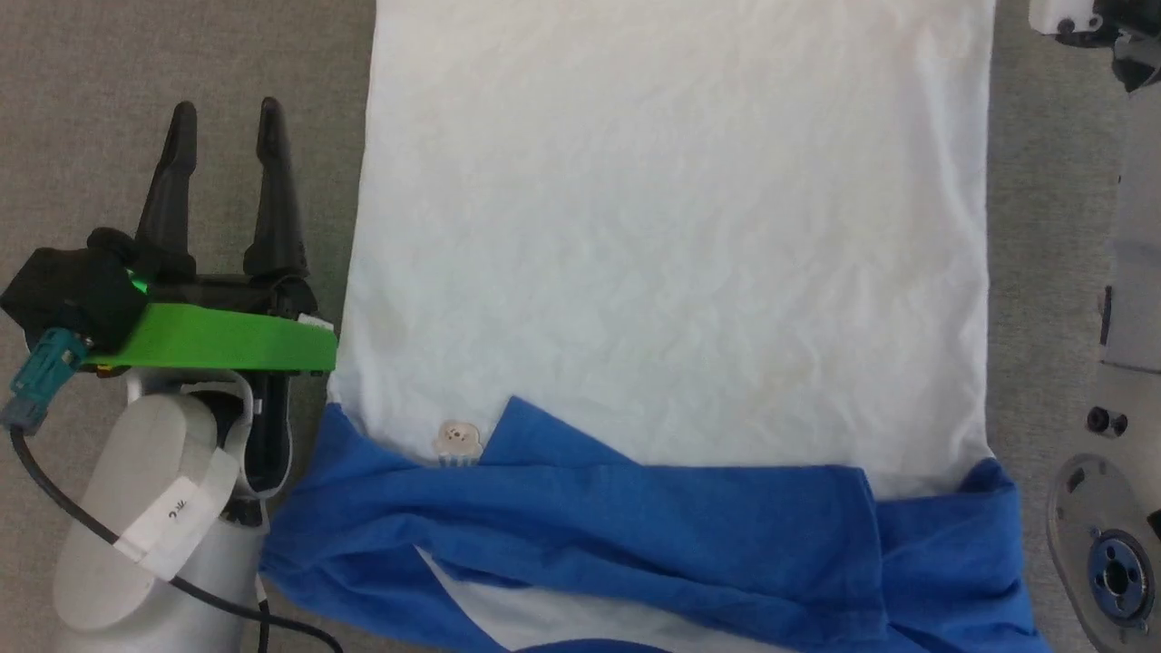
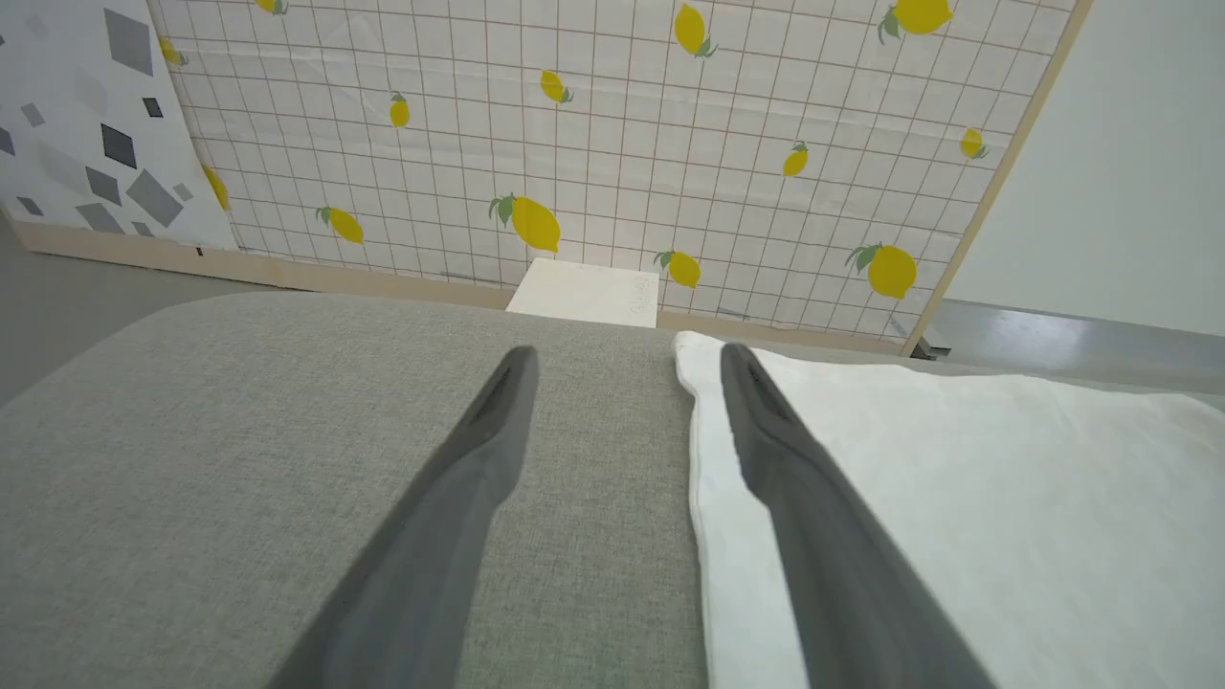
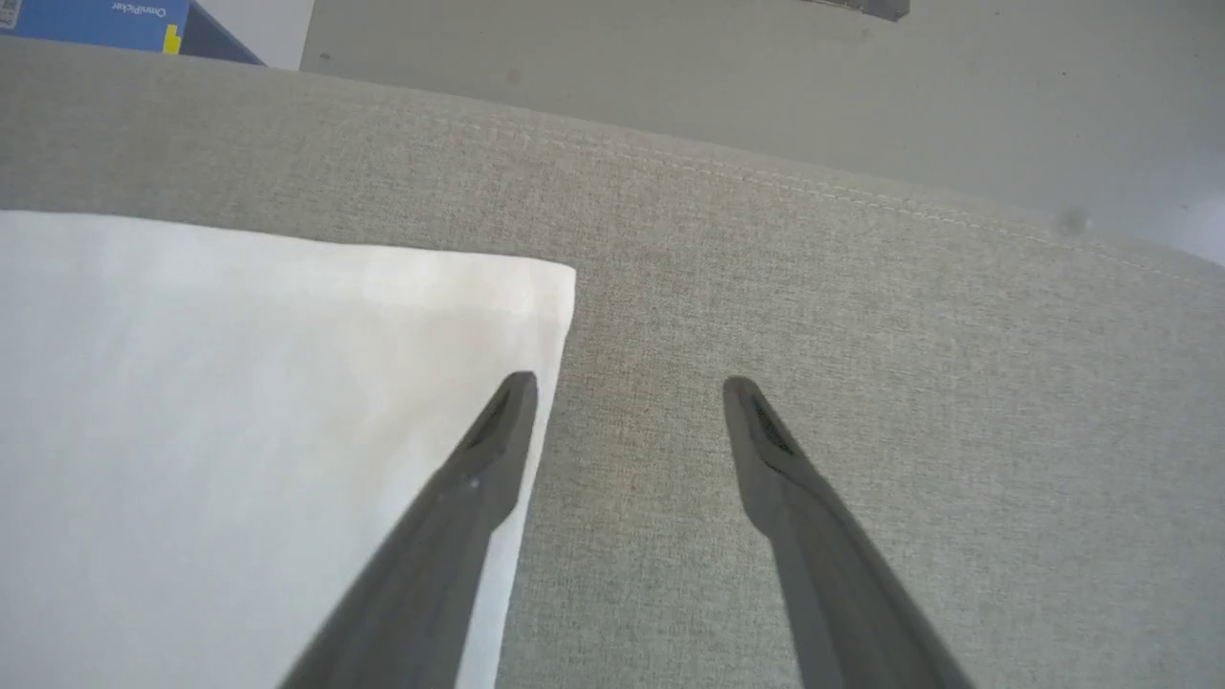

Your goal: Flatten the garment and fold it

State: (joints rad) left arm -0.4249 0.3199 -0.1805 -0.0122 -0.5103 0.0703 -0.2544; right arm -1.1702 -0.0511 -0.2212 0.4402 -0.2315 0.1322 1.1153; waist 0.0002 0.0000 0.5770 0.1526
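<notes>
Two grippers stand with jaws spread and hold nothing. The left gripper [image 1: 227, 107] sits at 9 o'clock of the garment [image 1: 671, 227], just off its side edge. The right gripper [image 3: 629, 385] hangs at a white corner, one finger over the cloth and the other over the bare grey counter [image 1: 181, 54].

The garment lies spread on the counter. Its white body is nearly smooth from the centre up to 12 o'clock, but the blue sleeves and shoulders [image 1: 680, 526] are bunched in a twisted band at 6 o'clock, with one blue flap lying over the white beside the small cartoon print [image 1: 458, 442].

The main risk is probably folding too soon, which would press that crumpled blue band into the fold and leave a lumpy, crooked result. A second risk lies in the grasp. The right gripper straddles an edge, so closing there could catch only the top layer, or miss the cloth, and a pull would then skew the white body. A hard tug toward 12 o'clock might also drag the hem over the counter's far edge.
</notes>
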